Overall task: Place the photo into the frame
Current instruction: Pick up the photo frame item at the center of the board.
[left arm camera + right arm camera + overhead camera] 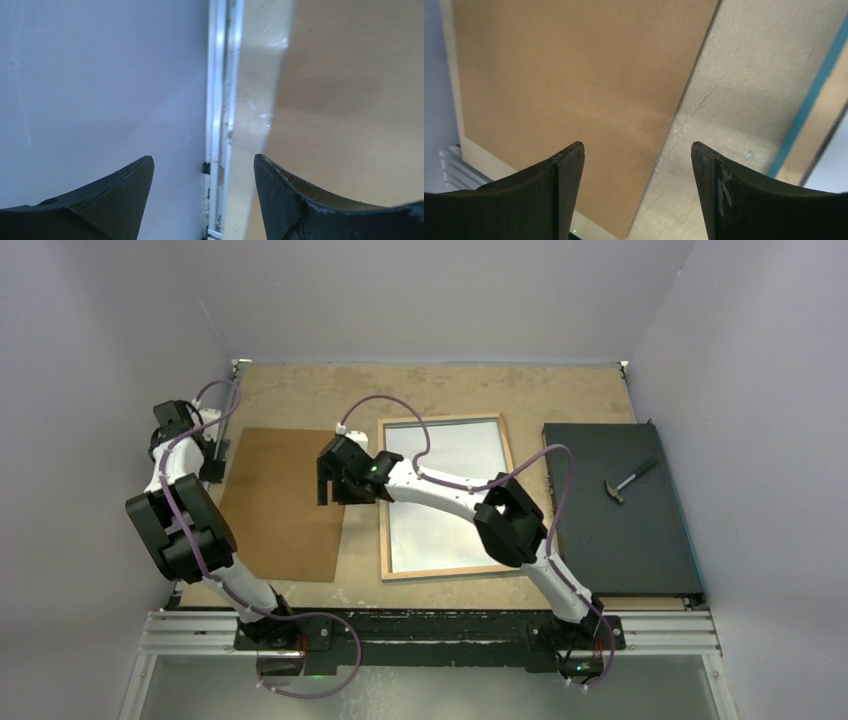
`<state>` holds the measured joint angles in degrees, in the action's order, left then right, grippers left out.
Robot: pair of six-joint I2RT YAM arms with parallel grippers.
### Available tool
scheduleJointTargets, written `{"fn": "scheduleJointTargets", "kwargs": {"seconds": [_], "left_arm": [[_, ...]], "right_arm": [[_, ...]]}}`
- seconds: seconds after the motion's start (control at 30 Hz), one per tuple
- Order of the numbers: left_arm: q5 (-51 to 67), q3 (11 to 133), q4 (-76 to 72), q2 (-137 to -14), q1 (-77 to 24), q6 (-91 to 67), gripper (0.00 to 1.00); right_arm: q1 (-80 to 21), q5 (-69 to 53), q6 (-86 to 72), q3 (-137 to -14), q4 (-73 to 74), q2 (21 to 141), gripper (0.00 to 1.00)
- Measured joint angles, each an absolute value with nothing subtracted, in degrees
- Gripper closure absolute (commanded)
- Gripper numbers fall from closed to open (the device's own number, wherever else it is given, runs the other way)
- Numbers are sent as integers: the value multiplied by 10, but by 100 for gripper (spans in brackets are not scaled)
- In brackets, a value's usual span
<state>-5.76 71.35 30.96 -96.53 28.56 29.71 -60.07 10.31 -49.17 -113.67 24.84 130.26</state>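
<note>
Hovering right gripper [638,150] wide open and empty over the gap between backing board [280,510] and frame [440,420], likely to fetch the board; left gripper [204,162] spread, empty, out of the way far left; frame flat mid-table, rim up, pale inside: photo's back or glass, cannot tell

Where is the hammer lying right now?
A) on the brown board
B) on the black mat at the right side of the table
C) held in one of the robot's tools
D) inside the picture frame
B: in the overhead view, the hammer rests on the black mat at the right side of the table.
</note>
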Motion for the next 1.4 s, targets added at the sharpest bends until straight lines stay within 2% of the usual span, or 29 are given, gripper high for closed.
{"fn": "scheduleJointTargets", "kwargs": {"seconds": [0.27, 0.9, 1.17, 1.4], "left_arm": [[-133, 637, 211, -1009, 296, 313, 42], [-94, 589, 162, -1016, 296, 311, 54], [-63, 577, 164, -1013, 292, 308, 86], [-79, 566, 169, -1013, 263, 313, 100]], "right_arm": [[-598, 74, -508, -1143, 232, 1364, 19], [-565, 17, -560, -1135, 169, 1374, 19], [-558, -40, -601, -1127, 118, 1384, 19], [-534, -96, -630, -1101, 73, 1381, 22]]}}
